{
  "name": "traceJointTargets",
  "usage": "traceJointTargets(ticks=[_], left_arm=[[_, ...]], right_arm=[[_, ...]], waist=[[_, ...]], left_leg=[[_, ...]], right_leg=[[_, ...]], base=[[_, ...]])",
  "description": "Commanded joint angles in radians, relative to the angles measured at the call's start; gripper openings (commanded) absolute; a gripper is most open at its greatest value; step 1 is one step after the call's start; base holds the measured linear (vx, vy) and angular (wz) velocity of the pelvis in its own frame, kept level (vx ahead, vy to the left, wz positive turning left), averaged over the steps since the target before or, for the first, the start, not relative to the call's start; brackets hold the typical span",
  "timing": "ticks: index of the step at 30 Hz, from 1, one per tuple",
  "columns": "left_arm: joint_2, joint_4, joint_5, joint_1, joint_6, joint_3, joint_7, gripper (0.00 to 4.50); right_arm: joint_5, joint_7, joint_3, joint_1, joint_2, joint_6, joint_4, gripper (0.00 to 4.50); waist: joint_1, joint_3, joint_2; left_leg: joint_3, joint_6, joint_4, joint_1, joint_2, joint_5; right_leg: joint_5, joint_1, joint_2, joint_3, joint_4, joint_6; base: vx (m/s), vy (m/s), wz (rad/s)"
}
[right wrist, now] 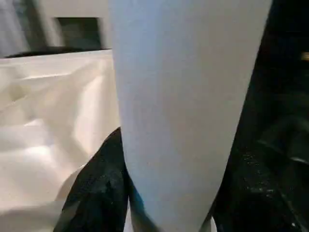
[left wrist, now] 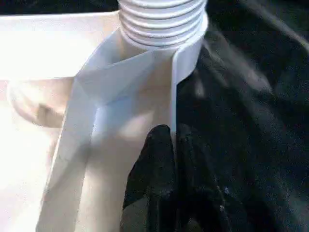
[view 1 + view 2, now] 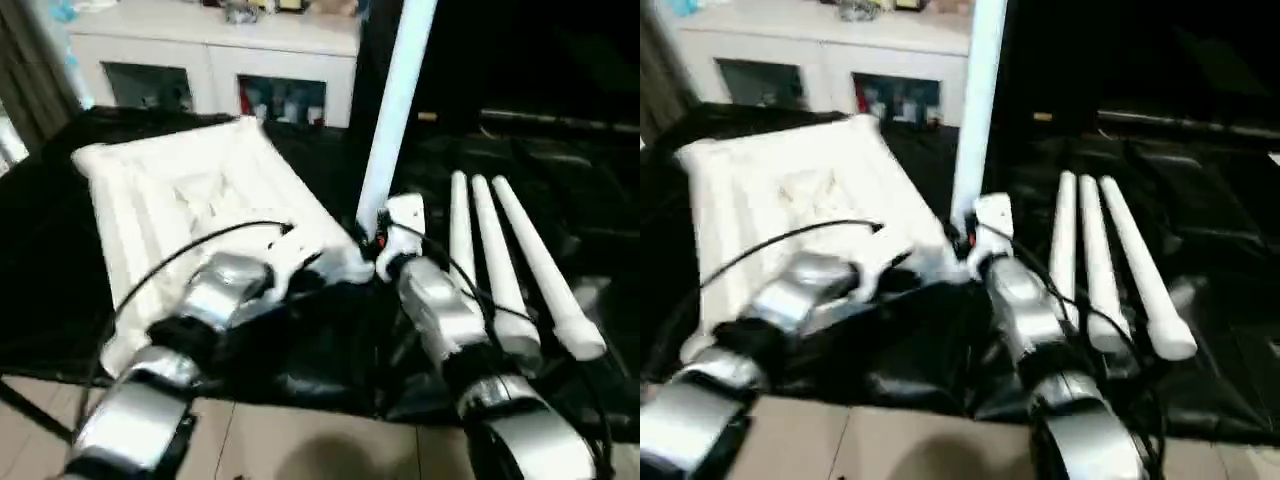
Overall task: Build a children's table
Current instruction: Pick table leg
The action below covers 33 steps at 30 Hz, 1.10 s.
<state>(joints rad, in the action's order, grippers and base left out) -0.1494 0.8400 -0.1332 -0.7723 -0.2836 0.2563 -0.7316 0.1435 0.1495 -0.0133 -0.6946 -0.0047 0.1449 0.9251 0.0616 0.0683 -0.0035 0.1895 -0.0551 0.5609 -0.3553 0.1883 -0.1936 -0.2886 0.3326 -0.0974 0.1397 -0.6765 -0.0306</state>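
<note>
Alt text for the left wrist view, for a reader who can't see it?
A white leg's threaded end sits in the corner socket of the upside-down white table top. The left gripper, black fingers together, pinches the top's rim below that socket, over black cloth.

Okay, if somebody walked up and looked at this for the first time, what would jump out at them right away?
First, the tall white leg standing upright in the near right corner socket of the upside-down white table top, its threads showing above the socket, with the right gripper closed around it. The left gripper pinches the table top's rim beside that corner. Three more legs lie side by side on the black cloth to the right.
</note>
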Motion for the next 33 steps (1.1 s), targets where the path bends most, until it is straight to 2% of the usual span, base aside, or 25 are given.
traceJointTargets(ticks=[1, 2, 3, 4, 5, 6, 7, 8, 9, 11, 12, 13, 15, 17, 22, 23, 24, 26, 27, 28, 30, 31, 33], left_arm=[[-0.005, -0.018, -0.017, -0.031, -0.050, -0.036, 0.119, 0.00], [-0.001, -0.024, -0.027, -0.031, -0.053, -0.030, 0.135, 0.00], [-0.001, -0.024, -0.027, -0.031, -0.053, -0.030, 0.135, 0.00], [-0.001, -0.023, -0.029, -0.032, -0.055, -0.028, 0.141, 0.00], [-0.001, -0.020, -0.031, -0.033, -0.056, -0.027, 0.148, 0.00], [-0.001, -0.017, -0.030, -0.034, -0.058, -0.029, 0.154, 0.00], [-0.006, -0.014, -0.032, -0.034, -0.055, -0.029, 0.161, 0.00], [-0.011, -0.011, -0.034, -0.033, -0.056, -0.030, 0.167, 0.00], [-0.014, -0.010, -0.034, -0.033, -0.058, -0.032, 0.168, 0.00], [-0.021, -0.008, -0.040, -0.035, -0.057, -0.030, 0.172, 0.00], [-0.022, -0.009, -0.040, -0.035, -0.061, -0.030, 0.176, 0.00], [-0.023, -0.011, -0.039, -0.035, -0.065, -0.031, 0.179, 0.00], [-0.023, -0.014, -0.039, -0.035, -0.070, -0.032, 0.181, 0.00], [-0.023, -0.014, -0.039, -0.034, -0.071, -0.029, 0.183, 0.00], [-0.026, -0.016, -0.035, -0.031, -0.069, -0.022, 0.182, 0.00], [-0.028, -0.017, -0.034, -0.030, -0.066, -0.020, 0.178, 0.00], [-0.029, -0.019, -0.034, -0.029, -0.063, -0.019, 0.176, 0.00], [-0.033, -0.021, -0.034, -0.027, -0.057, -0.015, 0.170, 0.00], [-0.034, -0.021, -0.034, -0.027, -0.055, -0.015, 0.168, 0.00], [-0.036, -0.021, -0.034, -0.027, -0.051, -0.013, 0.165, 0.00], [-0.038, -0.019, -0.036, -0.028, -0.044, -0.010, 0.161, 0.00], [-0.039, -0.019, -0.036, -0.028, -0.042, -0.009, 0.159, 0.00], [-0.041, -0.019, -0.037, -0.027, -0.038, -0.008, 0.157, 0.00]], right_arm=[[-0.033, -0.098, 0.004, 0.027, 0.015, -0.076, 0.168, 1.87], [-0.035, -0.116, 0.005, 0.012, 0.024, -0.079, 0.186, 1.87], [-0.036, -0.117, 0.005, 0.011, 0.024, -0.078, 0.186, 1.87], [-0.039, -0.124, 0.005, 0.005, 0.027, -0.076, 0.196, 1.87], [-0.043, -0.133, 0.006, -0.003, 0.030, -0.072, 0.207, 1.87], [-0.045, -0.139, 0.010, -0.011, 0.033, -0.067, 0.218, 1.87], [-0.042, -0.143, 0.018, -0.021, 0.038, -0.062, 0.229, 1.87], [-0.041, -0.147, 0.023, -0.031, 0.043, -0.056, 0.242, 1.87], [-0.040, -0.148, 0.025, -0.034, 0.045, -0.053, 0.247, 1.87], [-0.036, -0.145, 0.030, -0.039, 0.047, -0.051, 0.251, 1.87], [-0.034, -0.145, 0.036, -0.043, 0.049, -0.048, 0.257, 1.87], [-0.035, -0.147, 0.041, -0.048, 0.050, -0.043, 0.265, 1.87], [-0.037, -0.149, 0.046, -0.054, 0.052, -0.039, 0.273, 1.87], [-0.039, -0.147, 0.049, -0.055, 0.053, -0.036, 0.275, 1.87], [-0.053, -0.146, 0.052, -0.067, 0.055, -0.018, 0.291, 1.87], [-0.046, -0.136, 0.059, -0.069, 0.056, -0.014, 0.292, 1.87], [-0.040, -0.124, 0.064, -0.070, 0.057, -0.010, 0.291, 2.22], [-0.030, -0.100, 0.075, -0.074, 0.059, -0.004, 0.287, 2.57], [-0.028, -0.092, 0.077, -0.076, 0.060, -0.002, 0.284, 2.57], [-0.023, -0.079, 0.082, -0.079, 0.061, 0.000, 0.282, 2.60], [-0.013, -0.055, 0.093, -0.087, 0.062, 0.009, 0.280, 2.73], [-0.010, -0.040, 0.095, -0.091, 0.062, 0.013, 0.278, 2.97], [-0.015, -0.025, 0.089, -0.096, 0.061, 0.020, 0.274, 3.01]], waist=[[0.013, -0.081, -0.067], [0.040, -0.067, -0.053], [0.047, -0.065, -0.042], [0.064, -0.098, -0.009], [0.036, -0.089, -0.013], [0.034, -0.094, -0.007], [0.030, -0.099, -0.005], [0.028, -0.091, -0.013], [0.028, -0.088, -0.014], [0.025, -0.084, -0.007], [0.023, -0.084, -0.008], [0.022, -0.084, -0.004], [0.019, -0.084, -0.004], [0.017, -0.084, -0.004], [0.020, -0.081, -0.006], [0.020, -0.081, -0.004], [0.019, -0.081, -0.005], [0.019, -0.081, -0.005], [0.019, -0.080, -0.005], [0.018, -0.083, 0.000], [0.015, -0.083, -0.007], [0.014, -0.079, -0.004], [0.014, -0.078, 0.001]], left_leg=[[-0.014, -0.064, -0.046, 0.081, 0.027, -0.500], [-0.052, 0.009, 0.059, 0.018, 0.016, -0.170], [-0.076, 0.027, 0.049, -0.057, 0.021, -0.071], [-0.073, -0.014, -0.023, -0.054, 0.029, 0.140], [-0.072, 0.019, -0.020, -0.002, 0.045, 0.136], [-0.074, 0.027, -0.017, 0.002, 0.045, 0.151], [-0.068, 0.053, -0.014, -0.014, 0.034, 0.168], [-0.058, 0.072, -0.020, -0.013, 0.033, 0.097], [-0.057, 0.070, -0.026, -0.015, 0.033, 0.046], [-0.055, 0.031, -0.045, -0.010, 0.045, -0.112], [-0.053, 0.020, -0.048, -0.007, 0.048, -0.134], [-0.052, 0.004, -0.052, -0.001, 0.053, -0.160], [-0.052, -0.008, -0.057, -0.003, 0.054, -0.163], [-0.048, -0.010, -0.056, -0.002, 0.053, -0.144], [-0.041, -0.006, -0.055, -0.001, 0.050, -0.157], [-0.041, -0.005, -0.055, 0.000, 0.050, -0.159], [-0.041, -0.004, -0.056, -0.001, 0.050, -0.160], [-0.040, -0.001, -0.056, -0.002, 0.050, -0.164], [-0.041, -0.001, -0.057, -0.002, 0.050, -0.163], [-0.041, -0.001, -0.056, -0.003, 0.049, -0.151], [-0.042, 0.003, -0.056, -0.007, 0.051, -0.141], [-0.038, 0.015, -0.055, -0.006, 0.049, -0.145], [-0.038, 0.014, -0.056, -0.005, 0.050, -0.146]], right_leg=[[-0.538, 0.052, -0.082, -0.119, 0.114, -0.002], [-0.740, 0.035, -0.184, -0.185, 0.214, -0.057], [-0.621, -0.040, -0.187, -0.178, 0.170, -0.074], [-0.157, -0.051, -0.083, -0.098, 0.102, -0.080], [0.144, 0.004, -0.047, -0.095, 0.077, -0.123], [0.249, 0.000, -0.048, -0.098, 0.069, -0.155], [0.394, -0.017, -0.048, -0.101, 0.063, -0.195], [0.395, -0.015, -0.052, -0.101, 0.076, -0.214], [0.351, -0.018, -0.056, -0.101, 0.081, -0.220], [0.120, -0.023, -0.063, -0.099, 0.102, -0.202], [0.084, -0.021, -0.063, -0.100, 0.107, -0.197], [0.058, -0.015, -0.063, -0.104, 0.109, -0.197], [0.064, -0.015, -0.061, -0.106, 0.110, -0.194], [0.110, -0.011, -0.061, -0.108, 0.111, -0.196], [0.090, -0.009, -0.064, -0.114, 0.117, -0.194], [0.085, -0.008, -0.064, -0.114, 0.117, -0.192], [0.084, -0.009, -0.063, -0.114, 0.117, -0.191], [0.081, -0.008, -0.064, -0.115, 0.118, -0.191], [0.079, -0.008, -0.063, -0.114, 0.118, -0.193], [0.092, -0.009, -0.063, -0.114, 0.117, -0.199], [0.110, -0.013, -0.064, -0.113, 0.113, -0.203], [0.077, -0.009, -0.063, -0.114, 0.119, -0.206], [0.062, -0.007, -0.065, -0.116, 0.120, -0.210]], base=[[0.092, -0.158, 0.23], [0.138, -0.157, -0.20], [0.122, -0.011, -0.43], [0.122, -0.011, -0.43], [0.118, 0.004, -0.09], [0.000, 0.000, 0.00], [0.000, 0.000, 0.00], [0.000, 0.000, 0.00], [0.000, 0.000, 0.00], [0.000, 0.000, 0.00], [0.000, 0.000, 0.00], [0.000, 0.000, 0.00], [0.000, 0.000, 0.00], [0.000, 0.000, 0.00], [0.000, 0.000, 0.00], [0.000, 0.000, 0.00], [0.000, 0.000, 0.00], [0.000, 0.000, 0.00], [0.000, 0.000, 0.00], [0.000, 0.000, 0.00], [0.000, 0.000, 0.00], [0.000, 0.000, 0.00], [0.000, 0.000, 0.00]])
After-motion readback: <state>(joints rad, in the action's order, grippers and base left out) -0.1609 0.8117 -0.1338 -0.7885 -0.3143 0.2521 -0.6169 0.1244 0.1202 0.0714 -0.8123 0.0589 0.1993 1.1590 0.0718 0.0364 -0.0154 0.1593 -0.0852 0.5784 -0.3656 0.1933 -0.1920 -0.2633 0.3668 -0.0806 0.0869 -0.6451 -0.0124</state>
